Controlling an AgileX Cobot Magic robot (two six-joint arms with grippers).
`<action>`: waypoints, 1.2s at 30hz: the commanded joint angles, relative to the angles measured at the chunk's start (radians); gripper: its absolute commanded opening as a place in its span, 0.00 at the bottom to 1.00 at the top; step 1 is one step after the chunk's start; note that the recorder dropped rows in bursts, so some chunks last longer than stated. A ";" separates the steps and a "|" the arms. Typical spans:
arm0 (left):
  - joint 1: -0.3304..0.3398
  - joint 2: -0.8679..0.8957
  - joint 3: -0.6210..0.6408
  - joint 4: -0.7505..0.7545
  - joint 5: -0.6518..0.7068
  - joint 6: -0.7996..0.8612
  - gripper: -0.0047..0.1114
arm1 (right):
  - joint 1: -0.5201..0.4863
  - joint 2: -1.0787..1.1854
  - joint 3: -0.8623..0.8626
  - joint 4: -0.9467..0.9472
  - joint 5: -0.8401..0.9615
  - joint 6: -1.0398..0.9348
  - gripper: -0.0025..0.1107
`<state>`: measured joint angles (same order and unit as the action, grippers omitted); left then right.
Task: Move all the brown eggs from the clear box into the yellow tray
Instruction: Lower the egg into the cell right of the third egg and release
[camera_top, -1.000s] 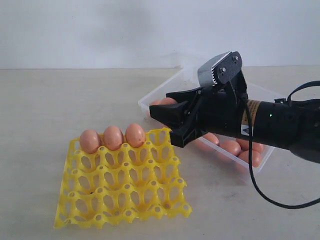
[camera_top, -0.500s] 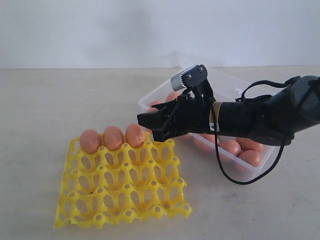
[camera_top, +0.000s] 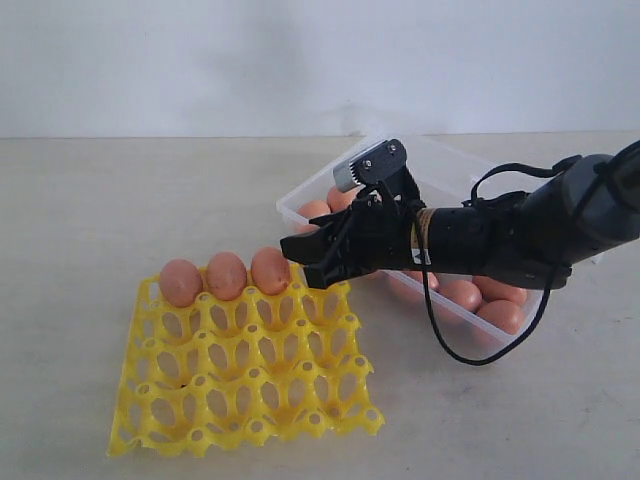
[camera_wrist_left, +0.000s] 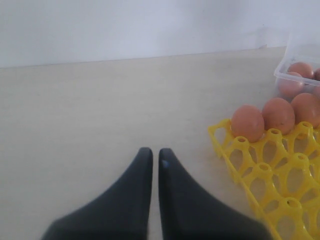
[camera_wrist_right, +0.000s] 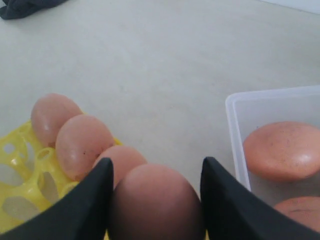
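Observation:
My right gripper (camera_top: 300, 262) hangs just above the back right corner of the yellow tray (camera_top: 240, 400), shut on a brown egg (camera_wrist_right: 155, 200) that fills the gap between its black fingers (camera_wrist_right: 90, 200). Three brown eggs (camera_top: 226, 275) stand in the tray's back row, right beside the held one. More brown eggs (camera_top: 498, 314) lie in the clear box (camera_top: 290, 207) behind and to the right of the tray. My left gripper (camera_wrist_left: 151, 152) is shut and empty, well above bare table left of the tray (camera_wrist_left: 280, 200); the exterior view does not show it.
The right arm and its black cable (camera_top: 470, 355) stretch over the box's front wall. Pale tabletop (camera_top: 120, 200) surrounds the tray. Part of my left gripper shows as a dark shape (camera_wrist_right: 25, 7) over the table in the right wrist view.
My right gripper has carried the egg down and leftwards from above the box to the tray's back right corner. The three eggs in the tray have not moved.

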<state>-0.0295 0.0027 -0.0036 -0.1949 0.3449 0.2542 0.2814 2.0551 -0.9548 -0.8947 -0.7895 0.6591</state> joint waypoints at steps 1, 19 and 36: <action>-0.004 -0.003 0.004 0.001 -0.004 0.001 0.08 | -0.002 0.000 -0.005 0.002 0.009 -0.006 0.02; -0.004 -0.003 0.004 0.001 -0.004 0.001 0.08 | -0.002 0.000 -0.005 -0.016 0.009 0.000 0.35; -0.004 -0.003 0.004 0.001 -0.004 0.001 0.08 | -0.002 0.000 -0.005 -0.005 0.009 -0.004 0.58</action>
<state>-0.0295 0.0027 -0.0036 -0.1949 0.3449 0.2542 0.2814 2.0551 -0.9548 -0.9072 -0.7761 0.6612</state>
